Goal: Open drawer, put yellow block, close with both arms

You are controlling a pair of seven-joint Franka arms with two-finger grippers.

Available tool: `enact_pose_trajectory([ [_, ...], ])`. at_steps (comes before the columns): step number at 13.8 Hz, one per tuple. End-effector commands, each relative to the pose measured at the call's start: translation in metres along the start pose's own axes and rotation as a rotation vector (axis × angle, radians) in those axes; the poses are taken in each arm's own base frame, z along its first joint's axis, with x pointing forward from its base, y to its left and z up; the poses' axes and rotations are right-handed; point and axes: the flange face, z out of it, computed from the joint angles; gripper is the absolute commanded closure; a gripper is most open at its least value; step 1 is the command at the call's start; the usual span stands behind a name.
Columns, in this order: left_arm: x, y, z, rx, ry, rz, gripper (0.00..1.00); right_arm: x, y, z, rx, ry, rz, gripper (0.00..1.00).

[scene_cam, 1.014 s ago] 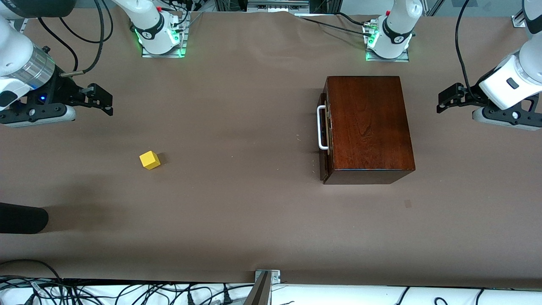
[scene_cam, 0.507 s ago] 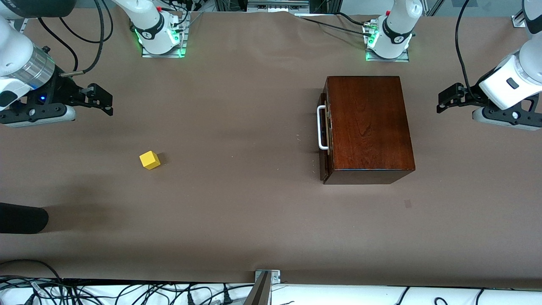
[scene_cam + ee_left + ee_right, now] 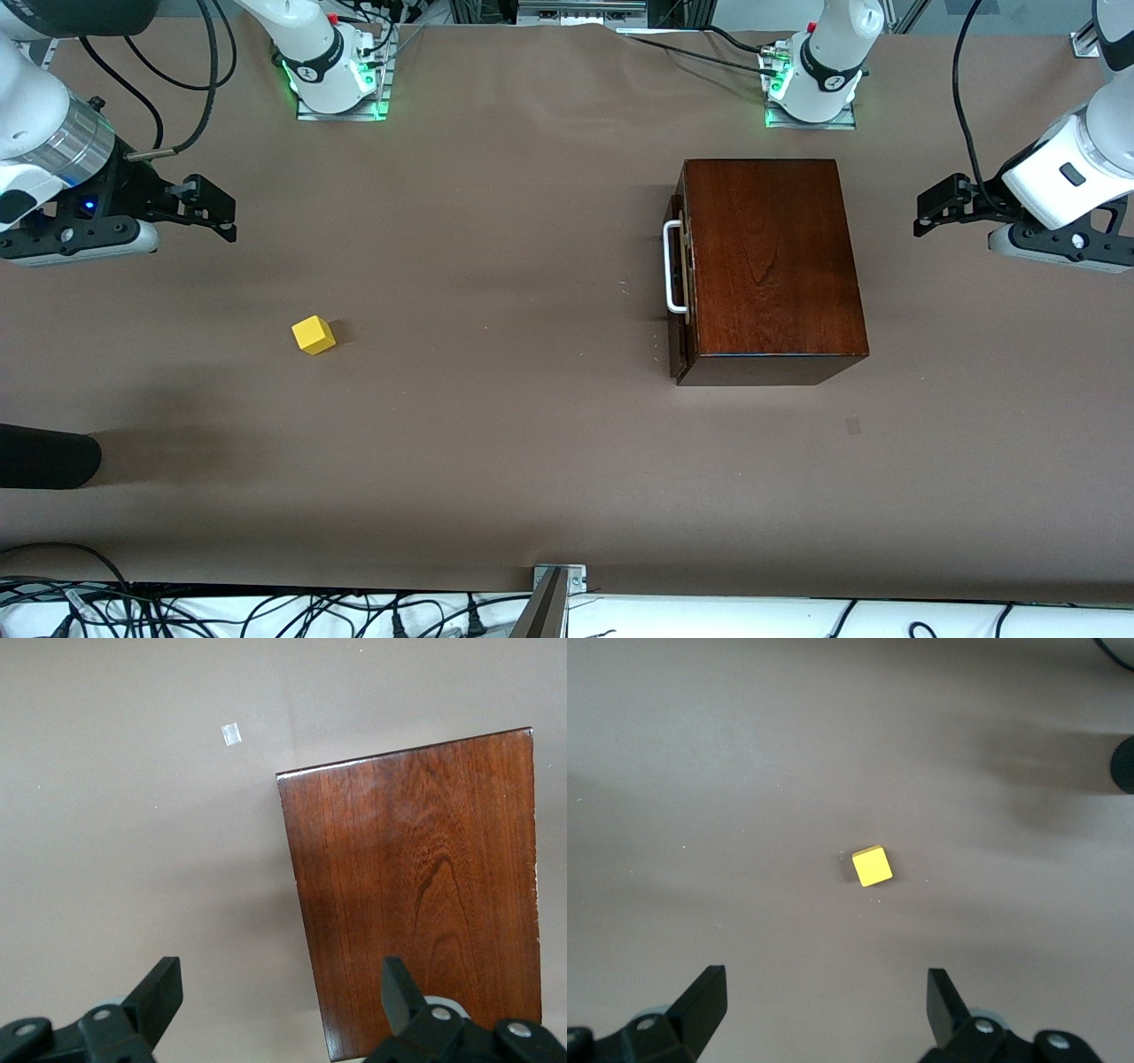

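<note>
Nothing has moved since before: both arms wait up high with fingers spread wide, the left gripper (image 3: 926, 213) at its end of the table, the right gripper (image 3: 221, 213) at the other. A shiny red-brown wooden box (image 3: 769, 266) keeps its drawer (image 3: 680, 266) shut, white bar handle (image 3: 671, 266) showing. The small yellow block (image 3: 313, 335), a smooth cube, sits well apart on the flat brown table (image 3: 496, 443).

Even, diffuse overhead light falls on the matte brown tabletop (image 3: 496, 443), which shows no glare. The glossy reddish-brown wooden box (image 3: 771, 257) carries a soft pale sheen on its top and a thin bright line along the edge nearest the front camera. The small bright yellow cube (image 3: 313, 335) throws a short faint shadow; broader blurred shadows smear the tabletop toward the right arm's end. Both wrist views are sharp, slightly dimmer
</note>
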Motion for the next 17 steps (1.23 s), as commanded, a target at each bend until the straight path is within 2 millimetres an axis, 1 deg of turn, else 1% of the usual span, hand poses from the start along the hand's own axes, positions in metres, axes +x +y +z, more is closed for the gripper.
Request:
enact_pose_trajectory([
  [1, 0.002, 0.007, -0.007, -0.014, -0.014, 0.0, 0.0, -0.001, -0.001, -0.006, 0.015, 0.011, 0.015, 0.0],
  [2, 0.001, 0.017, -0.006, -0.017, -0.029, 0.017, 0.0, -0.001, -0.001, -0.006, 0.015, 0.011, 0.015, 0.0],
  [4, -0.005, 0.052, 0.0, -0.018, -0.096, 0.079, 0.0, -0.001, -0.001, -0.006, 0.015, 0.013, 0.015, 0.0],
  [6, -0.001, 0.084, 0.018, -0.017, -0.141, 0.116, 0.0, -0.001, -0.002, -0.007, 0.014, 0.013, 0.011, 0.0],
  [7, 0.001, 0.103, 0.025, -0.015, -0.149, 0.104, 0.0, -0.001, -0.002, -0.007, 0.014, 0.014, 0.011, 0.0],
  [9, 0.009, 0.146, 0.039, -0.006, -0.153, 0.025, 0.0, -0.001, -0.001, -0.007, 0.014, 0.014, 0.013, 0.0],
  [11, 0.015, 0.189, 0.059, 0.0, -0.156, -0.039, 0.0, -0.001, 0.0, -0.007, 0.014, 0.014, 0.013, 0.0],
  [13, 0.016, 0.233, 0.079, 0.006, -0.153, -0.092, 0.0, -0.001, -0.002, -0.007, 0.014, 0.014, 0.008, 0.0],
  [15, 0.02, 0.262, 0.104, 0.008, -0.165, -0.157, 0.0, 0.0, -0.004, -0.007, 0.013, 0.019, 0.005, 0.0],
  [16, 0.022, 0.281, 0.115, 0.003, -0.158, -0.162, 0.0, -0.001, -0.007, -0.007, 0.014, 0.016, 0.002, 0.0],
  [17, 0.023, 0.294, 0.124, 0.01, -0.143, -0.186, 0.0, -0.001, -0.008, -0.007, 0.014, 0.014, 0.002, 0.0],
])
